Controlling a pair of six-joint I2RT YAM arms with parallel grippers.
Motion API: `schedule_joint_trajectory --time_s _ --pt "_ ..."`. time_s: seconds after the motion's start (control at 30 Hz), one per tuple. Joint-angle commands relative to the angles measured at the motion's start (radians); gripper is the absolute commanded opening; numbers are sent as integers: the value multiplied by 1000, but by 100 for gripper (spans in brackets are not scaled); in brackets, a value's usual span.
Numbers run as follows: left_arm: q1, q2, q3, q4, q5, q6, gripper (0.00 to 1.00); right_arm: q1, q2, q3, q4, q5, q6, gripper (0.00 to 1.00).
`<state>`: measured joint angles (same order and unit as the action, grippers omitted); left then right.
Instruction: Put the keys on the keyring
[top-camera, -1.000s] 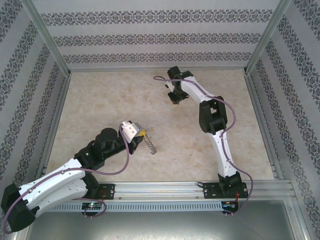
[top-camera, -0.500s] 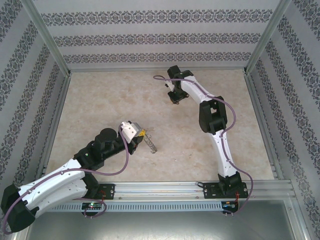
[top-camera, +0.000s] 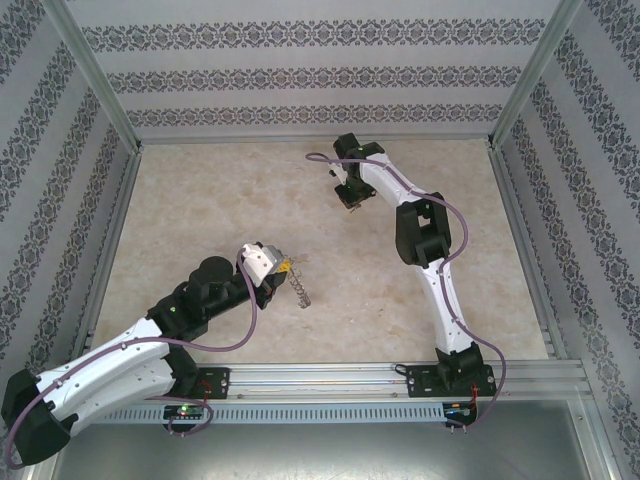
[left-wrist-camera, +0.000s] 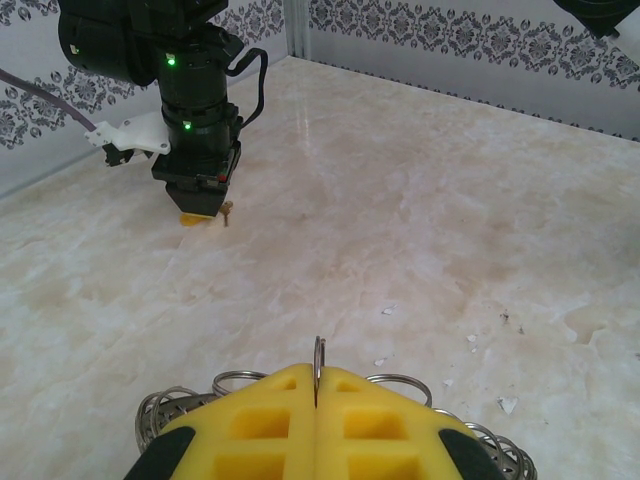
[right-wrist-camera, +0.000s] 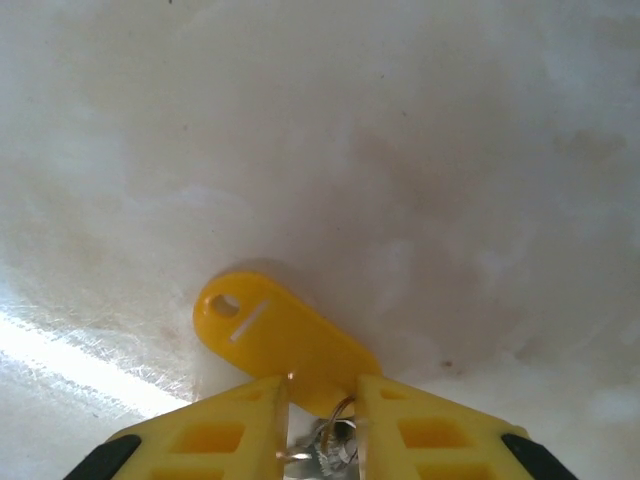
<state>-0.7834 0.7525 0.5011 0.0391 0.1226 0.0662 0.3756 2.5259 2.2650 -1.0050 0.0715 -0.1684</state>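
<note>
Found right gripper (top-camera: 348, 203) barely shifted near the middle of the surface's (top-camera: 220, 200) far edge, jaws narrowly apart astride yellow oval plastic-tagged key (right-wrist-camera: 275, 335); grip not confirmable. Judged pick-up unfinished, threading not begun. Found left gripper (left-wrist-camera: 316, 375), toward the near edge, pinching flat grey metal keyring (left-wrist-camera: 318, 348) fringed with wire loops (left-wrist-camera: 165, 410). Counted one key, one keyring.

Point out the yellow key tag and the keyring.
yellow key tag (right-wrist-camera: 290, 342), right wrist view, its flat face beside the slot.
keyring (left-wrist-camera: 318, 350), left wrist view, top of its thin upright edge.
</note>
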Motion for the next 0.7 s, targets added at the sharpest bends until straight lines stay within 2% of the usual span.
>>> schedule_joint_trajectory --time_s 0.0,0.17,0.47,0.67 --pt "12 -17 -10 78 3 18 0 -1 16 20 -31 22 -6 24" --pt "11 -19 -9 82 5 20 0 -1 4 -3 -25 31 -5 22" --pt "12 -13 -12 89 11 20 0 0 -44 -56 -6 36 -15 32" --pt "12 -19 -11 86 12 18 0 5 -73 -101 15 26 -35 34"
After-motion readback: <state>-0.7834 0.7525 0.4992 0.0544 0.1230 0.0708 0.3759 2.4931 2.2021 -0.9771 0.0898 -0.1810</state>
